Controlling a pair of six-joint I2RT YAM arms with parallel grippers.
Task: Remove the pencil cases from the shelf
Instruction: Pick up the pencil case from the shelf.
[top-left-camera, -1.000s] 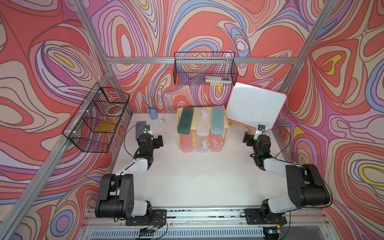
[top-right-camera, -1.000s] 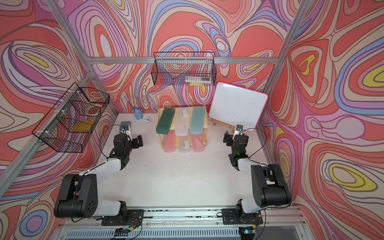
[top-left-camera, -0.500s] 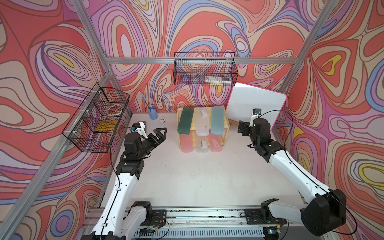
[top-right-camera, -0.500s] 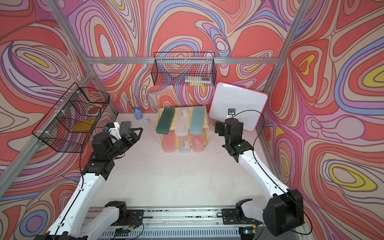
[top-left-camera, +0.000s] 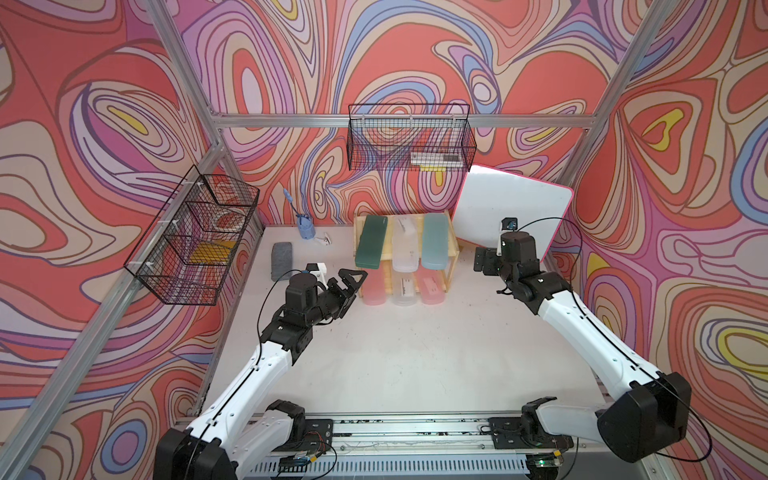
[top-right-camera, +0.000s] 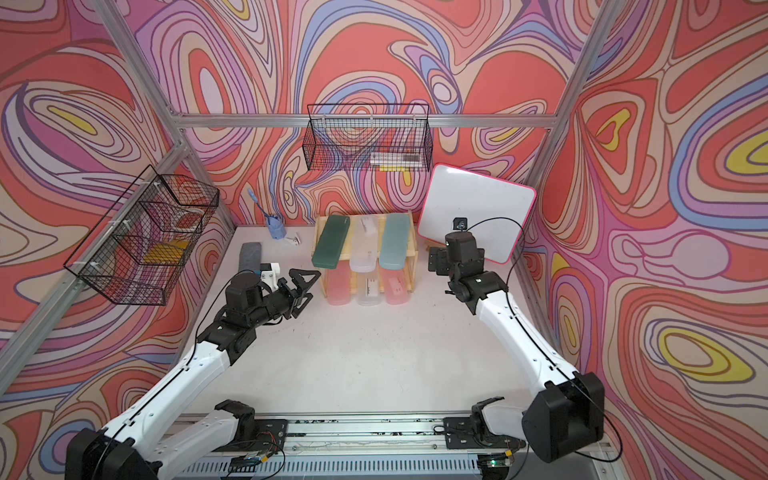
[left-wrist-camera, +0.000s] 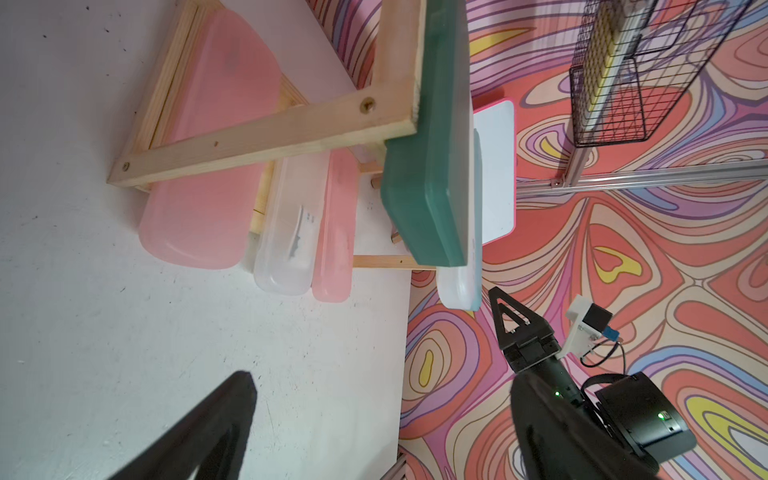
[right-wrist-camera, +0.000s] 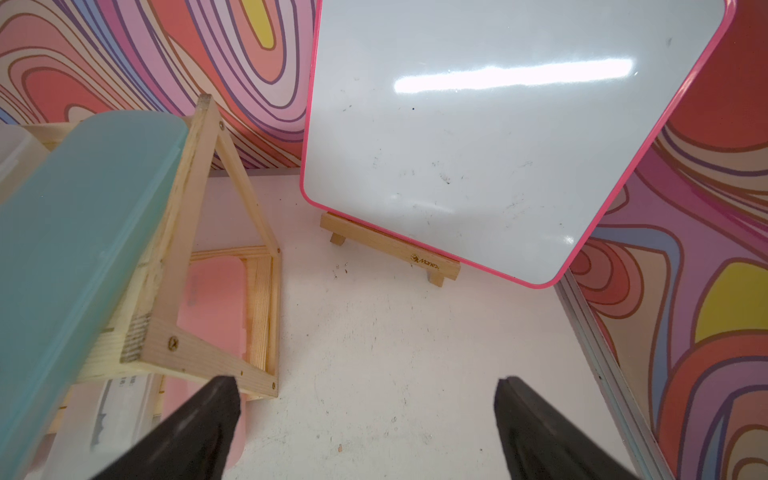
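Currently left gripper (top-left-camera: 357, 284) agape, empty, tips just beside shelf (top-left-camera: 451, 257) front-left leg. Right gripper (right-wrist-camera: 365, 386) spread wide, empty, near shelf right side; fingertips indistinct in both top views.

Shelf: pale wood, two tiers, at table (top-left-camera: 415, 353) back edge.

Top tier: dark green case (top-left-camera: 372, 241), upper clear case (top-left-camera: 405, 245), teal case (top-left-camera: 434, 241).

Lower tier: left pink case (top-left-camera: 376, 289), lower clear case (top-left-camera: 405, 289), right pink case (top-left-camera: 430, 284); rear ends hidden under top tier.

All cases flat, round-ended plastic; clear ones frosted.
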